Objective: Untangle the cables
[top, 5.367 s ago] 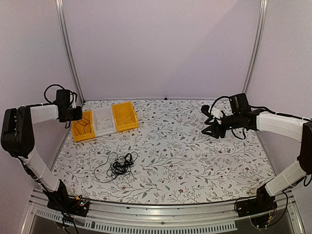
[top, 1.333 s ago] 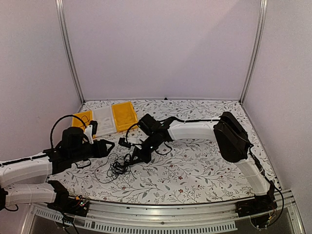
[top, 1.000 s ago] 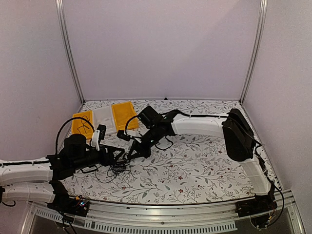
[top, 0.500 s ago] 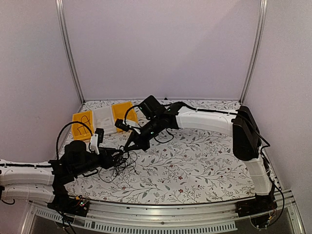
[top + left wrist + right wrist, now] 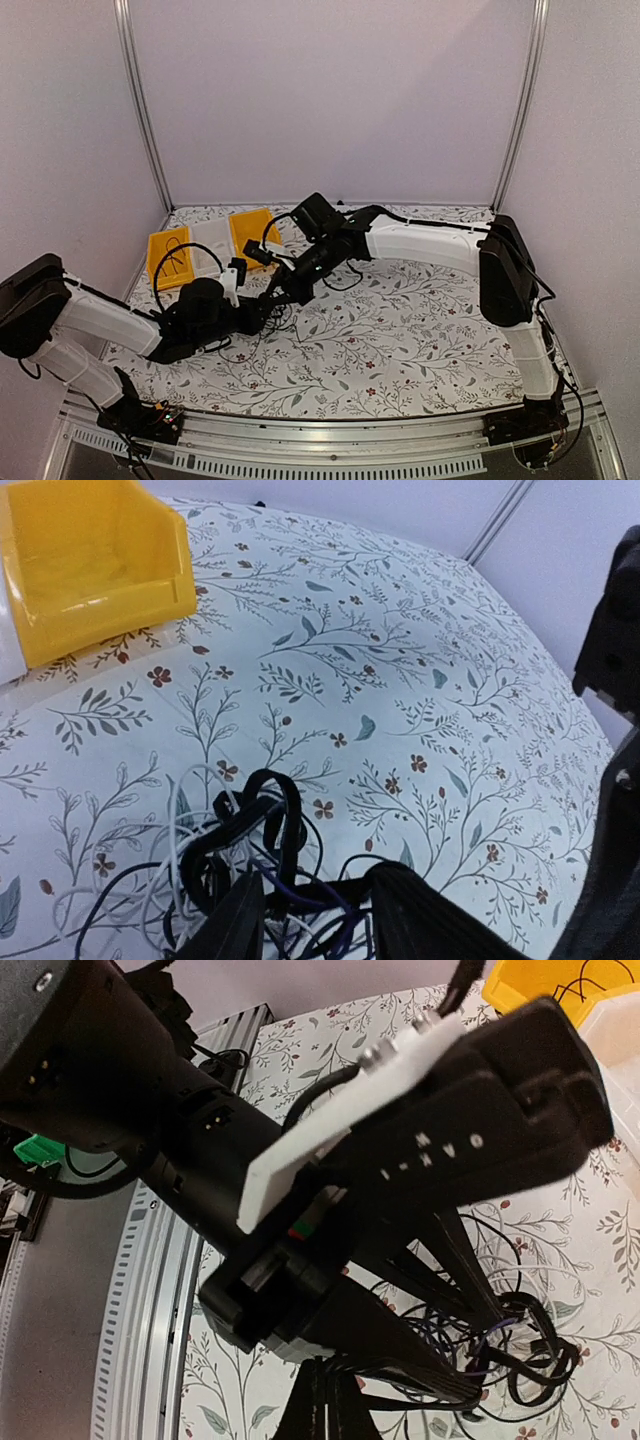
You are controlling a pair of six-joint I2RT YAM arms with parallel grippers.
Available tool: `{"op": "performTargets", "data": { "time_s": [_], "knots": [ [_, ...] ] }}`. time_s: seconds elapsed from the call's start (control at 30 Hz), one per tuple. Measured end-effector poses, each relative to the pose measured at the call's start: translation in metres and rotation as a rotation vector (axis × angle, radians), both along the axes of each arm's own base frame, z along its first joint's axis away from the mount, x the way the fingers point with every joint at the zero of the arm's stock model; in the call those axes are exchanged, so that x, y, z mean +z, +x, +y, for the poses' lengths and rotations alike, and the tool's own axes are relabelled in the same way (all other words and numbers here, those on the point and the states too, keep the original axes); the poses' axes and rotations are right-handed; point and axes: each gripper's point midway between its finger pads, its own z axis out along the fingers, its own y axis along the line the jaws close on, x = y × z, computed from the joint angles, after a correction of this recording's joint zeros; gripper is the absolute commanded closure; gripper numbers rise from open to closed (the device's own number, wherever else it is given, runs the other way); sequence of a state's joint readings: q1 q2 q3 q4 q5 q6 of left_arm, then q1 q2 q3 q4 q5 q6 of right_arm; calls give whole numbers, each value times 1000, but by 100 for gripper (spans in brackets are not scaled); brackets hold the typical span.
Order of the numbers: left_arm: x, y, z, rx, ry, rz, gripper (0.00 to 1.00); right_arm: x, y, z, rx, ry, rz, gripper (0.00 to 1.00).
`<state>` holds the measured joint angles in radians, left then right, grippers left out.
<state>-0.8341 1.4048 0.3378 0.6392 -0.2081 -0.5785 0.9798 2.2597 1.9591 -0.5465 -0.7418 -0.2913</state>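
1. Where the two arms meet over the flowered table [image 5: 420, 350], the left pincer [image 5: 315, 892] lies low against the cables [image 5: 255, 825]. Its jaws stand apart, and strands of the black tangle lie in the gap between them.
2. Just ahead of that pincer the tangle loops up off the table. A few pale and bluish strands run through it close to the fingers [image 5: 235, 925].
3. Well ahead of the left pincer and off to its left sits a yellow bin [image 5: 90, 560].
4. The right pincer [image 5: 325, 1405] meets the tangle from the opposite side, its jaws drawn together into a narrow point. A strand is nipped between the tips.
5. In the right wrist view the loops spread just to the right of the right pincer's tip, and the left arm's wrist [image 5: 300, 1190] fills the view above it.
6. From the top view the two pincers sit close together, tip towards tip, with the tangle at and below them.
7. Beyond the left pincer, by the far-left corner, a white bin [image 5: 207, 257] stands between two yellow ones. A thin black wire lies in the leftmost.
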Motion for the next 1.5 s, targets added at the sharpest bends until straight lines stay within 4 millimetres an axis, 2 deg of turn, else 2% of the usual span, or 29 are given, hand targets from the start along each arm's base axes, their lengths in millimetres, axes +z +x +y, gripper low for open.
{"op": "performTargets", "data": {
  "time_s": [0.07,0.17,0.2,0.3,0.4,0.47,0.53,0.63,0.73,0.8,0.87,0.93,1.03,1.1,1.2,1.3,1.43,1.47,1.5],
  "knots": [
    [-13,7,-9,-2,18,21,68,2,3,-6,4,-2,27,100],
    [-40,11,-17,-10,57,72,68,27,-8,-10,51,50,47,100],
    [-41,11,-22,-22,48,71,68,34,-10,-12,54,55,37,100],
    [-18,19,-40,-46,-18,23,70,57,-11,-16,64,67,8,100],
    [1,27,-50,-47,-63,-18,76,94,-11,-18,83,115,-40,100],
    [-9,29,-47,-37,-40,6,76,134,-22,-21,129,194,-77,100],
    [-30,26,-41,-31,11,53,77,190,-38,-28,179,304,-160,100],
    [-55,17,-29,-26,85,123,77,283,-63,-57,229,493,-316,100],
    [-59,15,-26,-24,105,138,80,343,-82,-91,243,611,-432,100],
    [-61,14,-24,-20,115,147,80,365,-85,-110,239,654,-484,100],
    [-63,11,-20,-17,128,155,79,371,-84,-119,230,666,-506,100],
    [-62,8,-14,-10,140,161,78,365,-79,-120,225,652,-500,100],
    [-53,4,-7,0,145,154,76,339,-70,-114,219,595,-455,100],
    [-43,2,-3,5,141,139,69,320,-66,-110,213,550,-424,100],
    [-20,-2,0,-1,121,99,57,298,-62,-107,209,503,-394,100],
    [8,-6,3,-4,88,46,50,272,-59,-105,206,450,-358,100],
    [47,-11,10,0,32,-26,44,234,-56,-104,196,373,-319,100],
    [56,-13,12,1,17,-43,43,218,-55,-106,193,341,-305,100],
    [62,-14,14,2,9,-55,43,215,-55,-106,192,334,-301,100]
  ]
}}
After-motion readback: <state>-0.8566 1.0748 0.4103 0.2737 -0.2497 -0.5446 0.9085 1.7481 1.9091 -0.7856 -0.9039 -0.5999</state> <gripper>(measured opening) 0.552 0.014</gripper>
